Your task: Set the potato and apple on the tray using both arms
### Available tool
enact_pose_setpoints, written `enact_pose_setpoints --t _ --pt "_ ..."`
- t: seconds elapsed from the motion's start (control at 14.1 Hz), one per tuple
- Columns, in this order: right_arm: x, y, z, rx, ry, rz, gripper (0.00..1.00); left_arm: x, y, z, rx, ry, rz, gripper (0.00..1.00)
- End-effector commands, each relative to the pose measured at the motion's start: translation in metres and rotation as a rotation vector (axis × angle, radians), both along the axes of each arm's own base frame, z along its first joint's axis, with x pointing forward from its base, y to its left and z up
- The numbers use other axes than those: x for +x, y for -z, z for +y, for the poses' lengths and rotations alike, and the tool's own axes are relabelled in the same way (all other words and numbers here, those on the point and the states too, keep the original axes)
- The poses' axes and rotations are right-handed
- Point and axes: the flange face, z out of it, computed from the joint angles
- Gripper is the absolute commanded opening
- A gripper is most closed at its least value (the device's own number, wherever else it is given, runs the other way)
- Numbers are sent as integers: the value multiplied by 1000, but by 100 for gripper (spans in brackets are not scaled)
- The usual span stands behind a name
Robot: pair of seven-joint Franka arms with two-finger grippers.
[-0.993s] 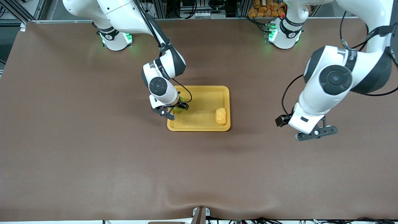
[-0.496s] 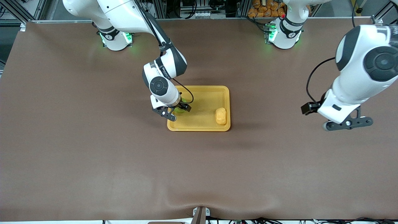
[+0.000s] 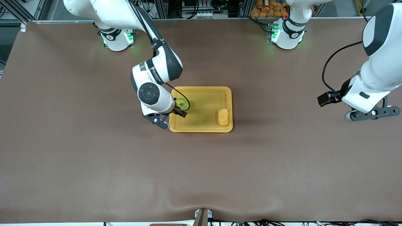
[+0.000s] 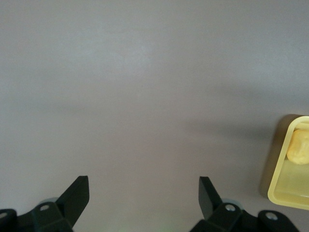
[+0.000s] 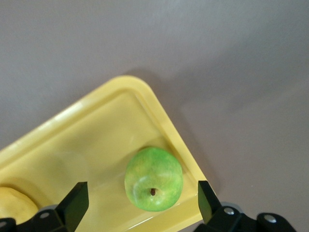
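I see apple [image 3: 181, 103] and potato [image 3: 223, 117] both sitting in the tray [image 3: 204, 127], right gripper [image 3: 169, 118] released over its edge, left gripper [image 3: 372, 114] spread empty over bare table, so looks done.

The tray [image 3: 201, 91] sits in the middle of the brown table [image 3: 94, 163]. The apple [image 3: 182, 103] fills the tray's end toward the right arm, and the right gripper [image 3: 166, 118] hangs just above that rim with its fingers wide apart, so that end is crowded. The potato [image 3: 223, 117] sits at the tray's other end, close to the rim. Between the two the tray floor is bare. The left gripper [image 3: 372, 114] hangs spread wide over bare table, well away from the tray.
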Motion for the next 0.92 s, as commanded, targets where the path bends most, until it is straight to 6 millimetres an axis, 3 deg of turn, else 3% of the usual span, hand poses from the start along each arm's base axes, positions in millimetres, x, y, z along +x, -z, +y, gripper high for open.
enact_pose_setpoints --t 0.0,0.35,0.5,0.71,0.85 --pt "18 -34 -13 -2 22 -20 100 -13 -20 10 -9 40 10 100" --pt "57 -90 -57 16 79 -31 100 -38 -50 24 -45 58 18 100" --pt "63 -102 -73 11 100 -39 100 -49 -56 24 -42 73 49 100" --pt "71 -123 -120 -14 159 -19 100 -73 -66 32 -103 77 54 100" --pt "72 -143 -139 -9 177 -29 100 -91 -73 20 -97 98 46 100"
